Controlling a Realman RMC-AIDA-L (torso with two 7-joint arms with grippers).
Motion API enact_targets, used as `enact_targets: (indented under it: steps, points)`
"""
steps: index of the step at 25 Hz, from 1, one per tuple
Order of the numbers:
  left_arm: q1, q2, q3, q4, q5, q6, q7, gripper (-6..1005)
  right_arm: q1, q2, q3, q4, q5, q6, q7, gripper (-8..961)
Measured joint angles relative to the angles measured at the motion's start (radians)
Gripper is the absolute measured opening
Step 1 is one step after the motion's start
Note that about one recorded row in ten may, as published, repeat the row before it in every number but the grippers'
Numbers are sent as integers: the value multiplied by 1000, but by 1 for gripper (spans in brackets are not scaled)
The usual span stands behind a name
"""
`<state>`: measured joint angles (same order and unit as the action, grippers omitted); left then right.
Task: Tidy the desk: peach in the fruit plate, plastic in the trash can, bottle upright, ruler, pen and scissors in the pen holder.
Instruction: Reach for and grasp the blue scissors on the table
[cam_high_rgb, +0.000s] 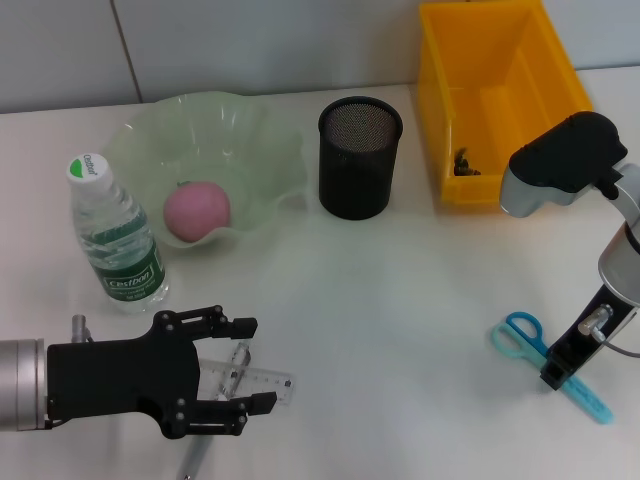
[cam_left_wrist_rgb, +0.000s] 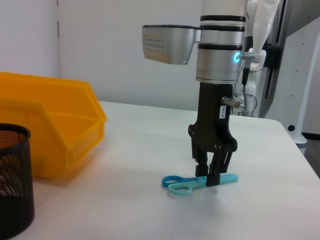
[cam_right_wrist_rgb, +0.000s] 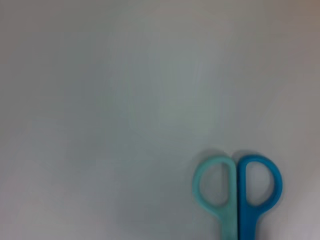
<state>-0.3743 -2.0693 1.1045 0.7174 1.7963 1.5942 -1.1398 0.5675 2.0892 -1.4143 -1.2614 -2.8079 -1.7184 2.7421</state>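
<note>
— On the table in the head view, where are the scissors (cam_high_rgb: 553, 368) lying?
— Under my right gripper (cam_high_rgb: 560, 368), long axis slanting away from the pen holder (cam_high_rgb: 359, 157).
— And from the left wrist?
— My jaws are straddling the blades, slightly spread. Right wrist: handles only.

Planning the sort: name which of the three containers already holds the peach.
The pale green fruit plate, wavy-rimmed, beside the bottle, holds the pink peach. The black mesh pen holder looks empty, and the yellow bin holds only a small dark scrap.
</note>
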Motion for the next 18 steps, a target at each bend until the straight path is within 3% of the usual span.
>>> enact_targets:
  steps: [18]
  points:
    - [-4, 0, 0, -1, 0, 0, 0, 810, 0, 0, -1, 2, -4, 8, 1, 308]
